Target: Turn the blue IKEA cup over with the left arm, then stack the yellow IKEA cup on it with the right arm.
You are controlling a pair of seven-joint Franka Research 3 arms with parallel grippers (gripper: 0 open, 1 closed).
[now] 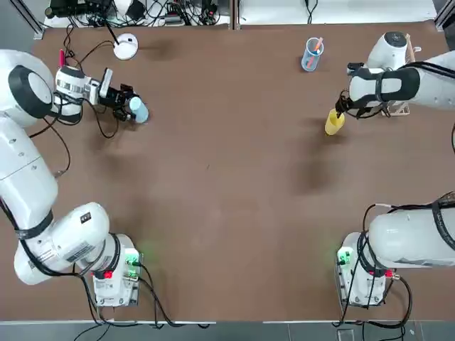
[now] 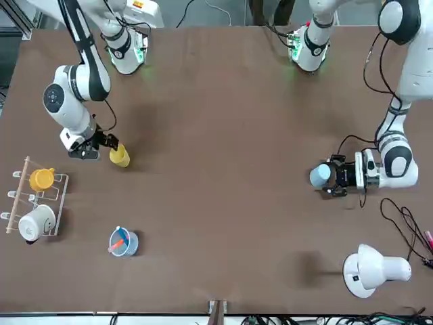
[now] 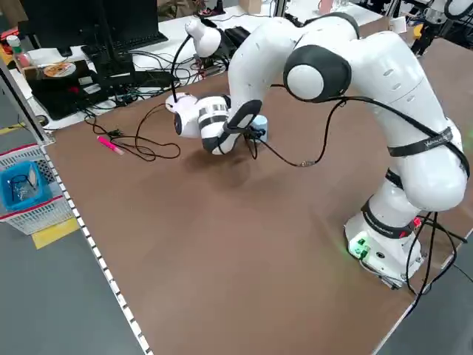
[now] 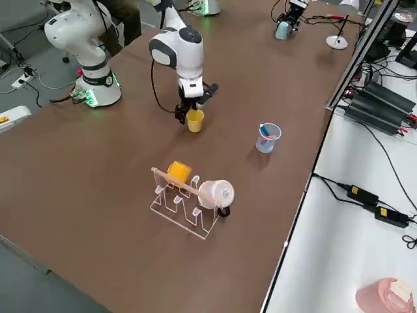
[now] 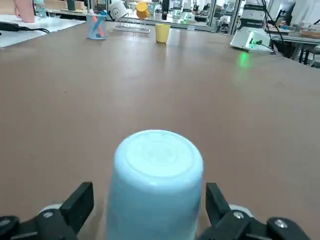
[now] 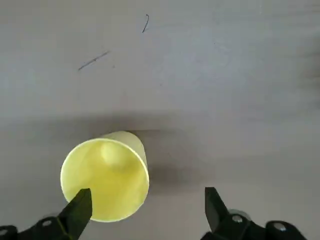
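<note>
We've got the blue IKEA cup at the top view's upper left, base facing out between the left gripper's spread fingers. Upper right, the yellow IKEA cup stands empty, mouth up, under the right gripper, also spread. Nearby, a clear blue tumbler holds a pink and a blue stick.

Bright, even light; soft shadows

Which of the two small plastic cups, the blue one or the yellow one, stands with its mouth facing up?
The yellow IKEA cup: the right wrist view looks into its open mouth. The blue IKEA cup shows its closed base instead.
</note>
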